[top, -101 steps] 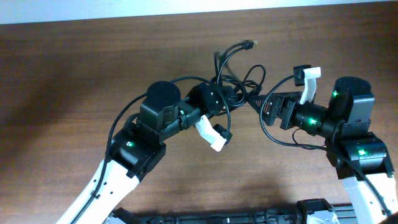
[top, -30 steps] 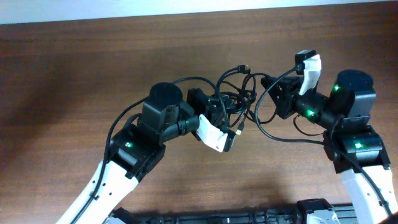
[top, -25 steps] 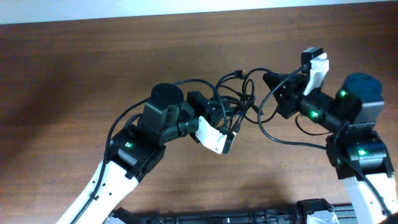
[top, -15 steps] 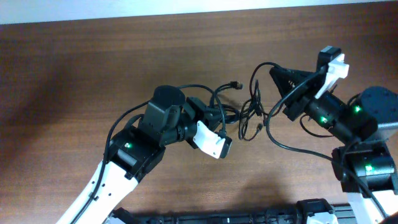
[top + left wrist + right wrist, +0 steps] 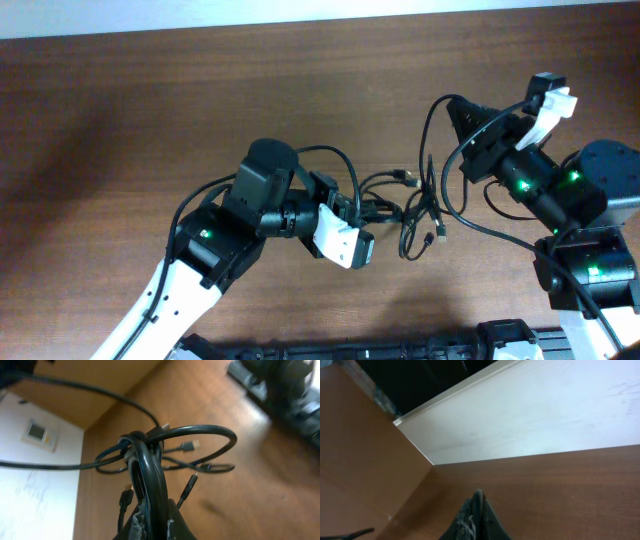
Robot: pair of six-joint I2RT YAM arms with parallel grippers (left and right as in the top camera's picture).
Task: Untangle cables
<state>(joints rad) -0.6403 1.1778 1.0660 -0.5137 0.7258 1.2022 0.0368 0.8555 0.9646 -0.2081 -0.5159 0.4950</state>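
- Presently, left pincer (image 5: pixel 360 208) clamped on cables (image 5: pixel 405 205), a knotted bundle at frame centre over the worktop (image 5: pixel 150 110).
- Right pincer (image 5: pixel 452 103), upper right, tips pinched on one of the cables (it arcs down to the bundle).

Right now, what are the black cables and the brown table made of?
The cables look like soft rubber or plastic: smooth, slightly shiny, bending in loops. Their plug tips look like metal, glinting gold. The table looks like wood or wood-look coating, brown with grain streaks.
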